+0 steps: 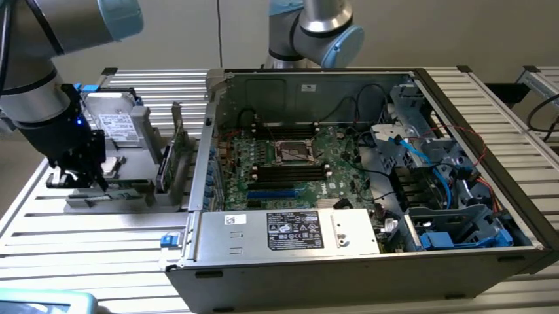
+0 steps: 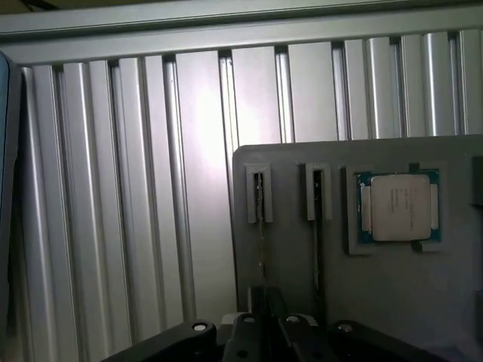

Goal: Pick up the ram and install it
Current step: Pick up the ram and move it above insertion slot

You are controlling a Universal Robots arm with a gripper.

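As the wrist view shows, the gripper [image 2: 266, 323] pinches the edge-on ram [image 2: 261, 241] — near a CPU [image 2: 398, 207].

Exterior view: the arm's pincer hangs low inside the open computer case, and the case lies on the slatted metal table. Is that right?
Not quite. The pincer hangs low, but outside the computer case, over the grey parts holder that stands beside the case on the exterior view's left. The exterior view shows this. The case does lie on the slatted metal table.
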